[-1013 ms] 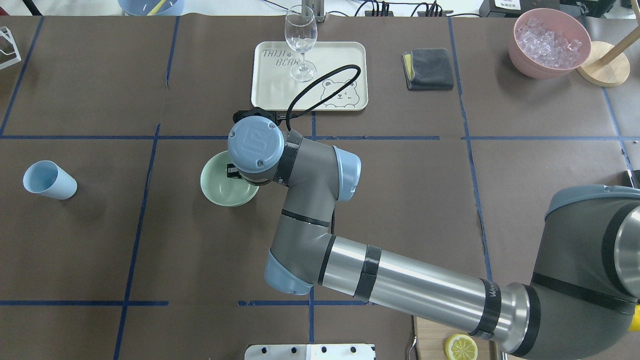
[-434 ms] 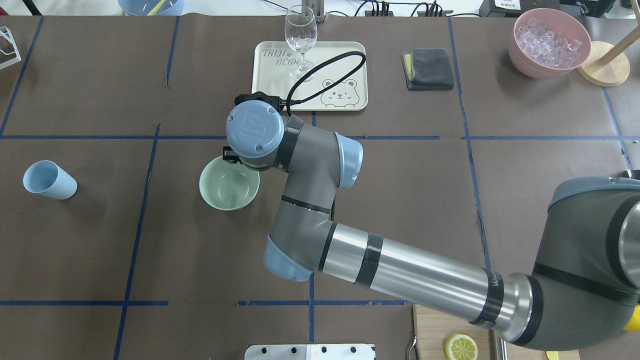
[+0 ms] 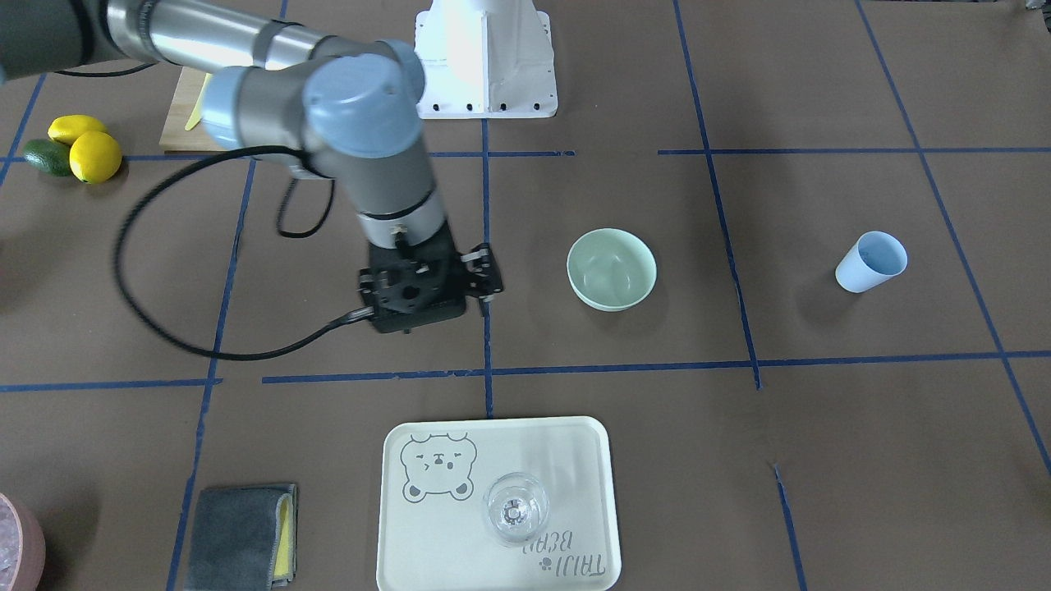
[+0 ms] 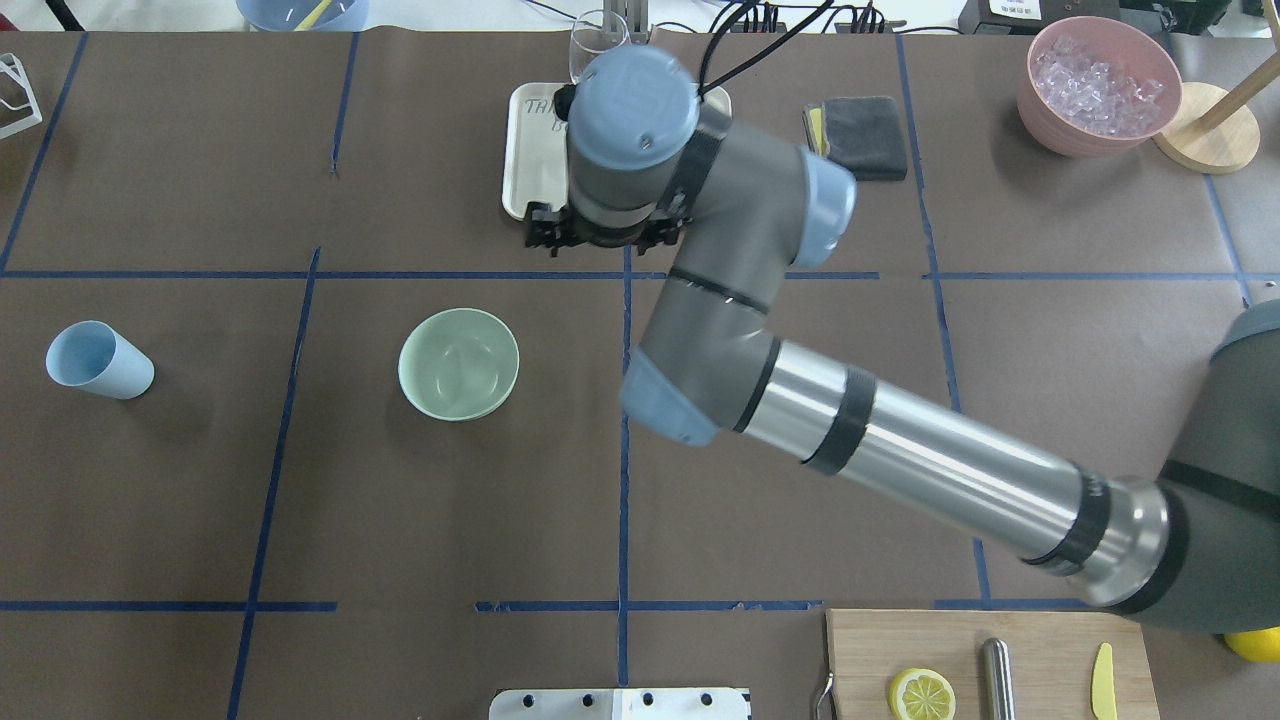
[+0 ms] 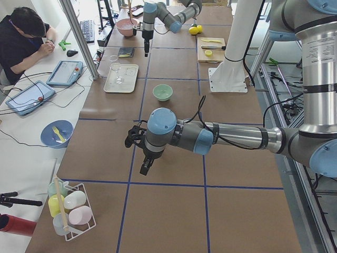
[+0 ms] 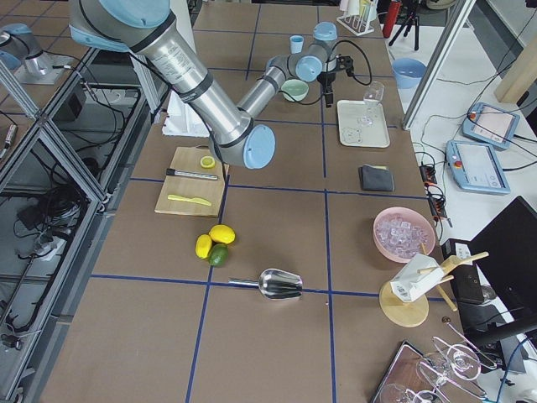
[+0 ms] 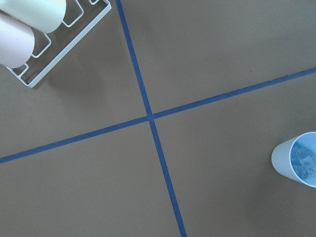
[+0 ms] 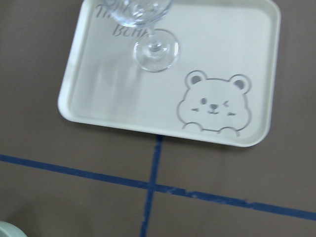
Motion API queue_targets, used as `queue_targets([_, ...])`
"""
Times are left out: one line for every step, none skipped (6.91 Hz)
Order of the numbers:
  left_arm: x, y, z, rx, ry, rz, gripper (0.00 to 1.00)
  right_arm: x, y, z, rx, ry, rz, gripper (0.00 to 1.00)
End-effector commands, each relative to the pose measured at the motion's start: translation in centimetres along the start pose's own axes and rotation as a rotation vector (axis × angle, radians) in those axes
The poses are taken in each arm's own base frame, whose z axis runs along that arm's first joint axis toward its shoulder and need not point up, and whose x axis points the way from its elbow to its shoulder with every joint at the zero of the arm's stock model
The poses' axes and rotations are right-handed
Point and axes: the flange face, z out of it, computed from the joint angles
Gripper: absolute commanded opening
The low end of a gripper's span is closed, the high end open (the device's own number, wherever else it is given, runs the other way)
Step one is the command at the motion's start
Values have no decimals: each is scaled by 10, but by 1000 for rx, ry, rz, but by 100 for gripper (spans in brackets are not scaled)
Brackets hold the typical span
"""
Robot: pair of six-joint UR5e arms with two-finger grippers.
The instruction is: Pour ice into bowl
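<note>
Here's the bowl (image 4: 458,363), sitting flat on the desk (image 4: 400,520) with its mouth straight up. It's round, so there's no long axis to call. It's in the square just to the robot's left of the centre blue tape line (image 4: 623,330), with only bare mint showing inside.

The ice (image 7: 302,162) is a small clump of clear cubes down in the pale blue cup (image 4: 98,360). That cup stands upright, mouth up, well apart from the bowl and farther out to the robot's left. More cubes are heaped in the pink container (image 4: 1040,110) at the far right corner.

Over to the right tool (image 3: 420,289). It hangs off the desk, pointing down, near the tape crossing by the cream tray (image 8: 256,59). Its black fingers look spread wide to either side of the wrist, with nothing between them and nothing touched. From its wrist camera the tray edge and the foot of the wine glass (image 8: 155,49) lie below, and a sliver of bowl rim sits in the corner. It's clear of the bowl.

The left tool (image 5: 143,167) hangs fingers-down over bare desk, with the cup near the edge of its camera view. Whether its fingers are spread or pressed together, I cannot tell.
</note>
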Motion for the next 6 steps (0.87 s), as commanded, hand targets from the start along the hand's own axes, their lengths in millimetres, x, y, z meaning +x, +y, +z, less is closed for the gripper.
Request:
queue_targets([7, -10, -8, 127, -21, 127, 100, 207, -14, -79, -31, -6, -164, 100])
queue_targets([10, -16, -11, 216, -30, 218, 100, 298, -4, -99, -32, 17, -250, 100])
queue_targets([17, -19, -19, 327, -40, 331, 100, 384, 18, -112, -40, 65, -307, 100])
queue_targets([21, -31, -22, 405, -24, 318, 100, 466, 47, -135, -40, 108, -313, 100])
queue_targets([50, -41, -15, 435, 58, 211, 100, 525, 85, -151, -41, 127, -269, 100])
queue_targets([78, -44, 2, 457, 144, 142, 100, 557, 117, -161, -36, 132, -216, 100])
